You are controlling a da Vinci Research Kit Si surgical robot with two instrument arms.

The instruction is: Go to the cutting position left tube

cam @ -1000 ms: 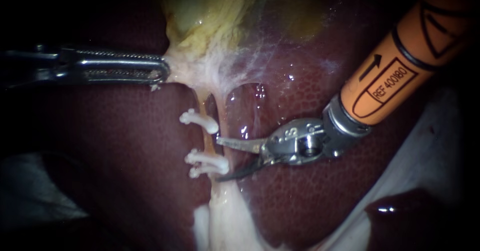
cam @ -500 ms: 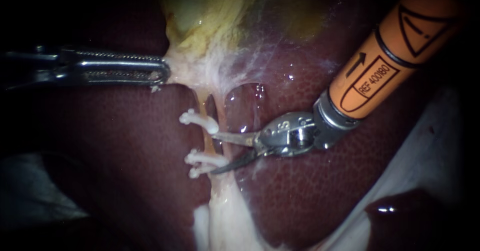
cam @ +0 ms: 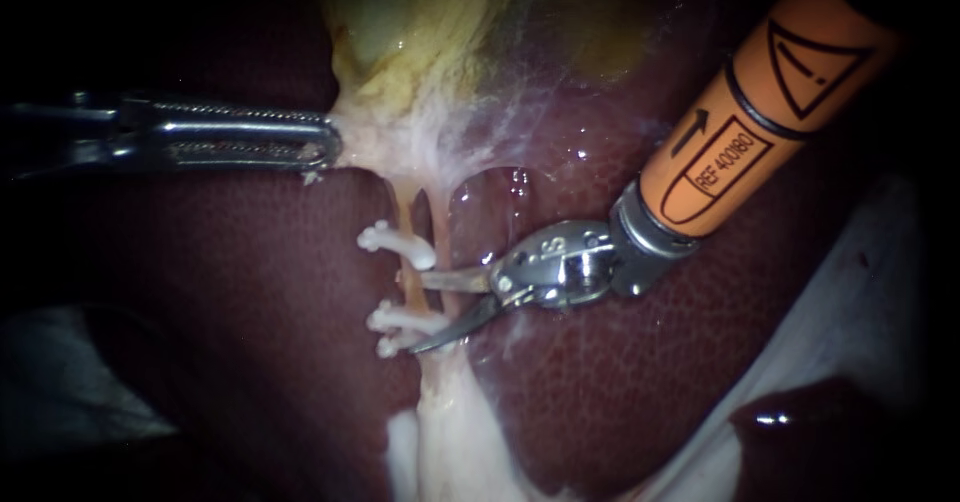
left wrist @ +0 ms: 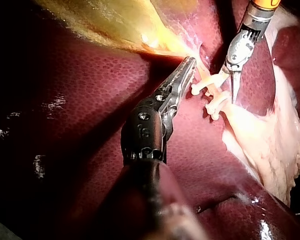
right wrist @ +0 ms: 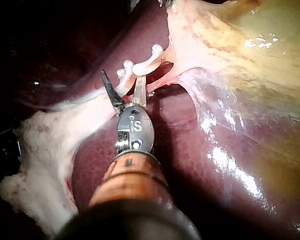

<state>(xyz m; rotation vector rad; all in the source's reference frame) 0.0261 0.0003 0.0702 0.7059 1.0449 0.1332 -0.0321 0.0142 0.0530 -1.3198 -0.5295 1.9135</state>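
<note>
Now the right instrument's pincer [cam: 412, 314] stands wide, the left tube [cam: 404, 214] seemingly lying between its two blades.

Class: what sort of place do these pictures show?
Probably a surgical bench: a bare liver and gallbladder lie by a pale sheet, while the left instrument and right instrument work at a clipped tube.
</note>
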